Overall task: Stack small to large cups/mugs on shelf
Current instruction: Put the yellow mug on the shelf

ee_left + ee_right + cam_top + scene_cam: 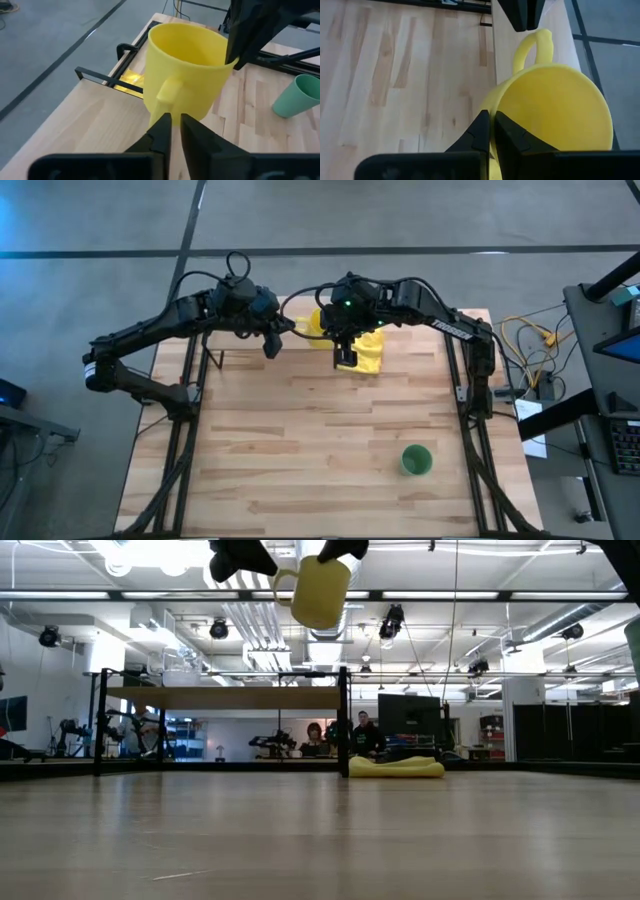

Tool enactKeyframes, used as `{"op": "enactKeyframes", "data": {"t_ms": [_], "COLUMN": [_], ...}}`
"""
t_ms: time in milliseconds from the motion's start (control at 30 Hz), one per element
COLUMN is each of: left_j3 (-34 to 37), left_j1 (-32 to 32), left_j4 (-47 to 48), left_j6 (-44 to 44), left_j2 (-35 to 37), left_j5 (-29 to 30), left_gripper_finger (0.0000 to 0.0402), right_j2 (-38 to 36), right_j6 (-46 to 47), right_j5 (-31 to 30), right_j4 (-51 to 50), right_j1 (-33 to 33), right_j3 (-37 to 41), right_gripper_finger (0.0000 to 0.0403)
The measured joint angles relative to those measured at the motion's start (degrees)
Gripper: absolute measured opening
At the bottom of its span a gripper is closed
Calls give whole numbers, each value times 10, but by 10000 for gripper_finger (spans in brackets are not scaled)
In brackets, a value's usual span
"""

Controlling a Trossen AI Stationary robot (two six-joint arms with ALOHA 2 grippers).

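The yellow mug [320, 590] hangs high above the table, tilted, in my right gripper [491, 131], which is shut on its rim. The mug's handle [167, 92] points at my left gripper [175, 127]. That gripper's fingers are shut just below the handle's lower end. The green cup [416, 459] stands on the tabletop near the right front. The shelf [230, 698] stands at the table's far left, under the arms. The clear glass cup is out of view. My right gripper pinches the mug's rim [495, 102] about a quarter turn round from the handle, one finger inside the mug and one outside. The mug is lifted clear of the table and tilted, with its handle [535, 45] away from the fingers. I cannot tell whether my left gripper touches the handle.
A yellow cloth [368, 350] lies on the table at the far middle, below the right arm; it also shows in the low view [398, 768]. The shelf's black frame bars [100, 77] run along the table's far left edge. People sit in the room behind the table [340, 738].
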State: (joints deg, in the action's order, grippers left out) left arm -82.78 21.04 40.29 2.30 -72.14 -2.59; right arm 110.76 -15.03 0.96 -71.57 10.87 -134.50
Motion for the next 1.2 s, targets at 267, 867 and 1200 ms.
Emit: {"op": "enactKeyframes", "data": {"t_ms": [267,867,1200], "left_j3": [0,0,0], "left_j1": [0,0,0], "left_j4": [-20,-49,-47], "left_j6": [2,2,0], "left_j2": [0,-40,-40], "left_j5": [0,-19,-20], "left_gripper_finger": [79,87,87], "right_j2": [0,0,0], "right_j6": [-1,-4,-6], "right_j5": [2,8,7], "right_j4": [-1,-7,-3], "right_j1": [0,-5,-5], "right_j3": [0,0,0], "right_gripper_finger": [9,9,9]}}
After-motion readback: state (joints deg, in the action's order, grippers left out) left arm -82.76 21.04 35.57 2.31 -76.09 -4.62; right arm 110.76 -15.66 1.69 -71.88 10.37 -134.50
